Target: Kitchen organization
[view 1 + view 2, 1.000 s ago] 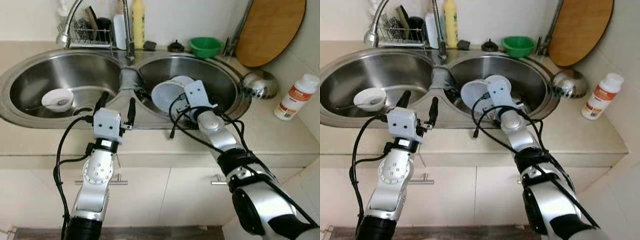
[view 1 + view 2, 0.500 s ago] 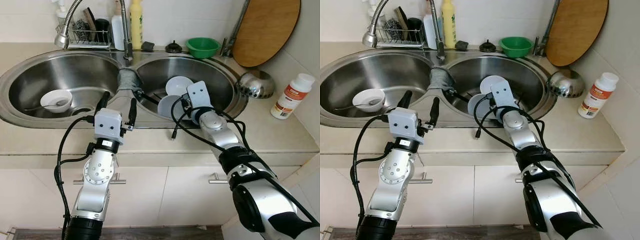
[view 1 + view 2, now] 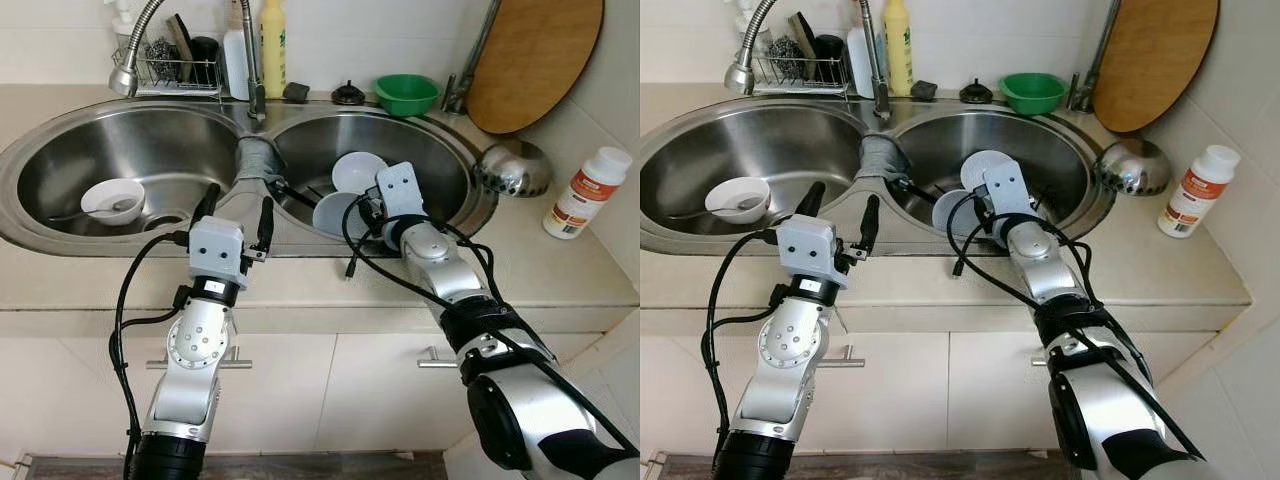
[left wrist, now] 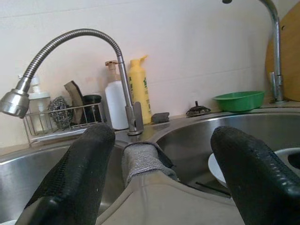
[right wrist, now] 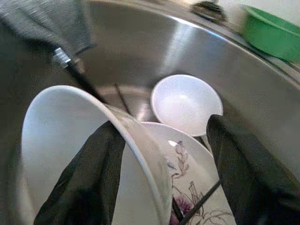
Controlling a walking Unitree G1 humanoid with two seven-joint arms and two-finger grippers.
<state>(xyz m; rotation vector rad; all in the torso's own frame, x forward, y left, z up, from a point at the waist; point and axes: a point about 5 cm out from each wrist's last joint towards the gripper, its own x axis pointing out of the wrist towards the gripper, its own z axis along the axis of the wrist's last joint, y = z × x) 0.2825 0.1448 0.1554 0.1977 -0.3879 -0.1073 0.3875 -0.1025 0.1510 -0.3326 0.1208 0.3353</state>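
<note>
White bowl (image 5: 79,154) tipped on its side in right sink basin (image 3: 440,170), rim between the spread fingers (image 5: 79,183) of right gripper (image 5: 159,173), one finger inside, one outside; grip not closed tight. Under it a floral plate (image 5: 187,187), beside that a small white dish (image 5: 186,104). Left basin (image 3: 60,160) holds a small bowl (image 3: 113,198) with a spoon. Left gripper (image 3: 235,212) open, empty, above the front rim. Green bowl (image 3: 408,93) on back ledge.

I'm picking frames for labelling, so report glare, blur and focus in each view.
Eye views: sharp, with bright glare on the steel sink. Left wrist view: faucet crisp, near black fingers soft. Right wrist view: tilted white bowl and fingers blurred, sheen on the basin wall.
</note>
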